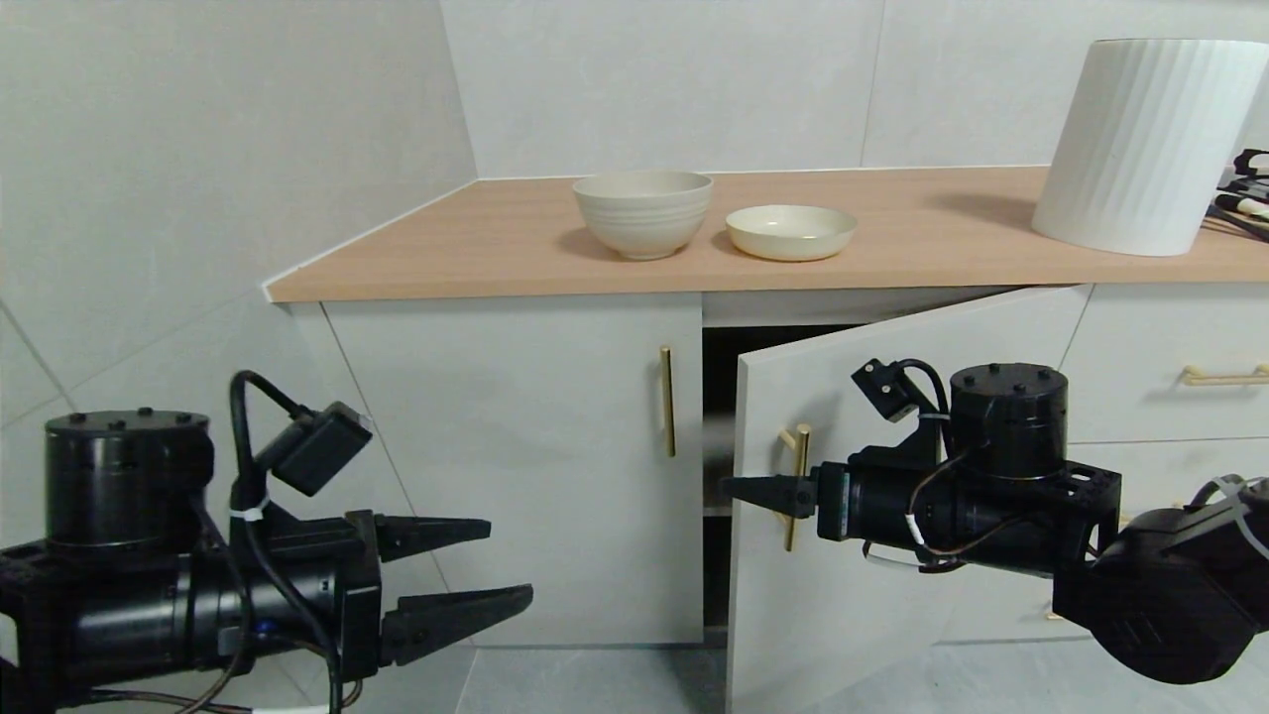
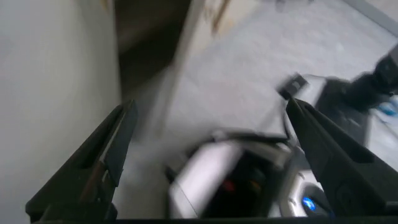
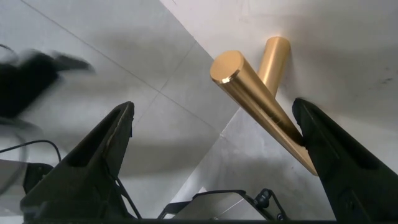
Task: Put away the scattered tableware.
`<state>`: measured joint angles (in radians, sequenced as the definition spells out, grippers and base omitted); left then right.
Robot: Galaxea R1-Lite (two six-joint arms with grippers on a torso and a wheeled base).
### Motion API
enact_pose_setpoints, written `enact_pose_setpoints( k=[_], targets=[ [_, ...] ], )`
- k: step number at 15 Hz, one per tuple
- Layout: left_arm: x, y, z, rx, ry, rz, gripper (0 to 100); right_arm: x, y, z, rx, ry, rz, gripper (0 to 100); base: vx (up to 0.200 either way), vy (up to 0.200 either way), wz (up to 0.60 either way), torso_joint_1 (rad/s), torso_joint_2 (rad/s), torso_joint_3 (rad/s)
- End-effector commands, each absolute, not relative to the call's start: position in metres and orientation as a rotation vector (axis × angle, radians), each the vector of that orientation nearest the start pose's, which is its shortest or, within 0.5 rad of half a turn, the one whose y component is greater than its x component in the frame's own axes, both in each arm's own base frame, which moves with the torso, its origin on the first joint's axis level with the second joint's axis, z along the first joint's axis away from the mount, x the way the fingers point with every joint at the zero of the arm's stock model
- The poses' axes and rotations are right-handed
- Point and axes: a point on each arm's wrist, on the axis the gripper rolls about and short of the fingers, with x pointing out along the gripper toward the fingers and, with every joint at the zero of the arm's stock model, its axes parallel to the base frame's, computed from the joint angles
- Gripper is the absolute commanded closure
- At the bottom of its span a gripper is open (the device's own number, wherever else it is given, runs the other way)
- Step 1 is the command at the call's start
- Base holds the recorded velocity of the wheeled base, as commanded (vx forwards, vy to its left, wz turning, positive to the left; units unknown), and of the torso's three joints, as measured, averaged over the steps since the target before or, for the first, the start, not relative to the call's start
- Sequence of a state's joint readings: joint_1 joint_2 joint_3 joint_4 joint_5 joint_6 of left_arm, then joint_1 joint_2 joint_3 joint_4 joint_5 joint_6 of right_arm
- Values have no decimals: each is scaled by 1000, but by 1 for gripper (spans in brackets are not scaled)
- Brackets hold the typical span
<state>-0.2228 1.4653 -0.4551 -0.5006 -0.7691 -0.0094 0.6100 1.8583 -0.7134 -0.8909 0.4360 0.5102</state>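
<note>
Wooden counter, tiled wall; left tool spread, right tool spread astride brass handle.

1. The table has a light wood-grain top, smooth and matt.
2. The deep bowl looks like pale ceramic with a satin finish and faint ridges around its wall.
3. The shallow dish is cream ceramic and glossier.
4. The door handle is brass-coloured metal, smooth with a soft sheen.
5. The cabinet doors are smooth, matt and off-white.
</note>
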Motion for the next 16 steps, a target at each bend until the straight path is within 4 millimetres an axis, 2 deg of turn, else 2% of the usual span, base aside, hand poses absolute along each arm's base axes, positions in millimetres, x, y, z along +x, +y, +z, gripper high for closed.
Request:
enact_pose_setpoints(
  k=[1,2,10,12,16],
  targets=[
    [206,-68,129,-197,603,-965,0,260,193,134,437,528,947,0,0,0,0,0,0,0],
    [205,-70,130,-213,612,-956,100,259,194,134,438,529,948,0,0,0,0,0,0,0],
    [215,-80,142,-235,547,-980,100,260,194,132,433,531,948,0,0,0,0,0,0,0],
    [223,-92,144,-250,557,-1012,100,259,194,133,435,529,950,0,0,0,0,0,0,0],
    [260,-132,149,-348,534,-1080,100,257,195,131,431,538,954,0,0,0,0,0,0,0]
  ],
)
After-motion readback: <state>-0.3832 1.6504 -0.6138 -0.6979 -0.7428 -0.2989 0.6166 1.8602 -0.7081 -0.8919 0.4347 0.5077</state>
